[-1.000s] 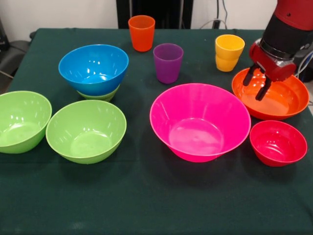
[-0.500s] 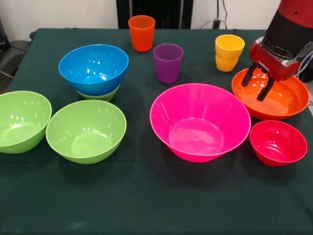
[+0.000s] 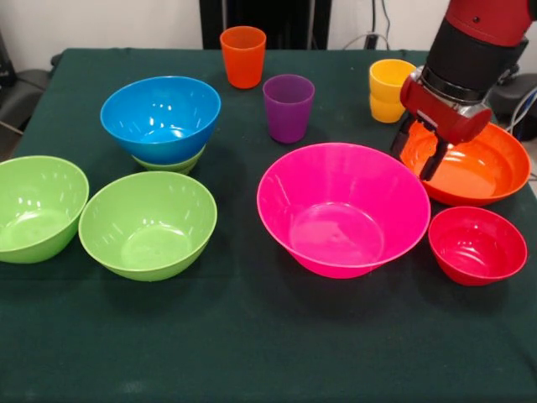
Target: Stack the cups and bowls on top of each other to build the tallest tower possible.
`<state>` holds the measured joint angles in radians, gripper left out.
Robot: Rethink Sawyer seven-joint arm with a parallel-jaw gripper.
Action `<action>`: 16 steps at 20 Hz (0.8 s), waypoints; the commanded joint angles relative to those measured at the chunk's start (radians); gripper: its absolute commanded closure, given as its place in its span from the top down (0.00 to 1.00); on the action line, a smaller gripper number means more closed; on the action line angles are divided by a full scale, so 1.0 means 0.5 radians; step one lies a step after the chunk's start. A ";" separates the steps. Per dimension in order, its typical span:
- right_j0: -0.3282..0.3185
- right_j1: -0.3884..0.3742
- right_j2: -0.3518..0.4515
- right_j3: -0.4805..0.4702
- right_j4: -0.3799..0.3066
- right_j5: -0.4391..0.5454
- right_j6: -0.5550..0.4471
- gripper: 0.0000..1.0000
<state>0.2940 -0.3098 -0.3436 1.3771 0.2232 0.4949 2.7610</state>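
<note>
gripper [image 3: 417,156] open and empty, fingers straddling the near-left rim of the orange bowl [image 3: 478,172], apparently lining up a rim grasp. only stack so far: blue bowl [image 3: 159,116] nested on a green bowl [image 3: 172,162] far left. pink bowl [image 3: 342,208], red bowl [image 3: 477,243], two more green bowls and the cups all loose on the table. next: lower, close on the rim, lift, carry across to the blue bowl.
</note>
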 commanded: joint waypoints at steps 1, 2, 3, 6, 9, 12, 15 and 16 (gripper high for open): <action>0.071 0.034 0.250 -0.034 0.030 0.136 0.133 1.00; 0.096 0.044 0.223 -0.038 0.071 0.158 0.223 1.00; 0.106 0.045 0.221 -0.024 0.123 0.173 0.298 1.00; 0.145 0.060 0.169 -0.020 0.245 0.244 0.469 1.00; 0.201 0.077 0.112 -0.020 0.339 0.272 0.568 1.00; 0.232 0.101 0.069 -0.009 0.415 0.261 0.616 1.00; 0.260 0.141 -0.015 -0.016 0.468 0.275 0.684 1.00; 0.248 0.150 -0.014 -0.004 0.499 0.253 0.701 1.00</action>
<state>0.4170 -0.3038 -0.3758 1.3773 0.4182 0.5138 2.8444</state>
